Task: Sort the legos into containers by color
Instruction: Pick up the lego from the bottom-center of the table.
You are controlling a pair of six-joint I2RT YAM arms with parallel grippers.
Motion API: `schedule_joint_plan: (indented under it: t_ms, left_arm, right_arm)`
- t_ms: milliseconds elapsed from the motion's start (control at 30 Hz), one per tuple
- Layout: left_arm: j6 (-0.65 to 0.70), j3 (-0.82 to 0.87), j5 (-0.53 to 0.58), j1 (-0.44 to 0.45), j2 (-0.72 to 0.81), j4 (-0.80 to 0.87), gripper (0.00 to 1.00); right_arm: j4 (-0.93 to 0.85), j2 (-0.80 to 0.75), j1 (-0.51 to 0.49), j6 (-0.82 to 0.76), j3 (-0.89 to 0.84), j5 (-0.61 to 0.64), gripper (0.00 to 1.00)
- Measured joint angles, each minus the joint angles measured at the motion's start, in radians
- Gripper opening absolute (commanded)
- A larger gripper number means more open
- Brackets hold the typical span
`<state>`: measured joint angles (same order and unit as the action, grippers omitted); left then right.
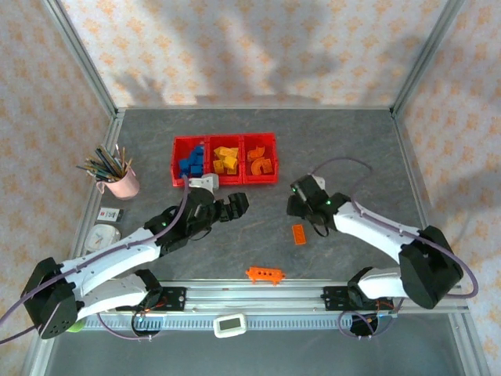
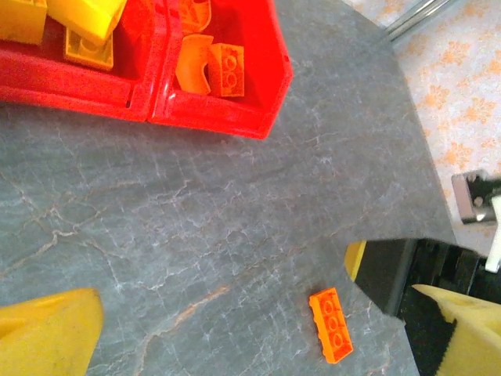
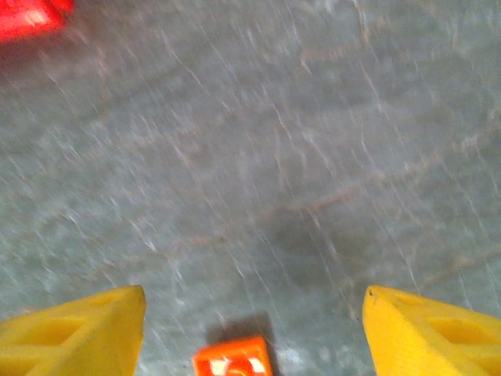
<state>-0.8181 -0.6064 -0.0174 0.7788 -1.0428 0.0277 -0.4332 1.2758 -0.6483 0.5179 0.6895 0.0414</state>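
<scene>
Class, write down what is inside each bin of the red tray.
Left bin: blue bricks. Middle bin: yellow bricks. Right bin: orange bricks, some curved. Whatever lies beneath each pile is covered.

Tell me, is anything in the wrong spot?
Yes. A small flat orange brick lies loose on the table, and a long toothed orange piece sits by its near edge, both outside the red bins. Inside the bins, colors look sorted.
</scene>
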Motion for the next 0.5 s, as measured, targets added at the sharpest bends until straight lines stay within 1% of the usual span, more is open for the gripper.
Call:
schedule_joint_plan:
  t_ms: [167, 300, 500]
  left_arm:
    - [-0.034, 0.013, 0.015, 0.02, -0.015, -0.021, 0.99]
    - [-0.049, 0.013, 0.032, 0.02, -0.02, -0.026, 0.99]
    - [-0.055, 0.013, 0.048, 0.02, -0.02, -0.037, 0.99]
  right_arm:
    - [0.0, -0.011, -0.058, 0.047, -0.062, -0.008, 0.76]
    - [0.011, -0.005, -0.102, 0.072, -0.066, -0.009, 0.75]
    - [0.038, 0.058, -0.157, 0.093, -0.066, -0.012, 0.68]
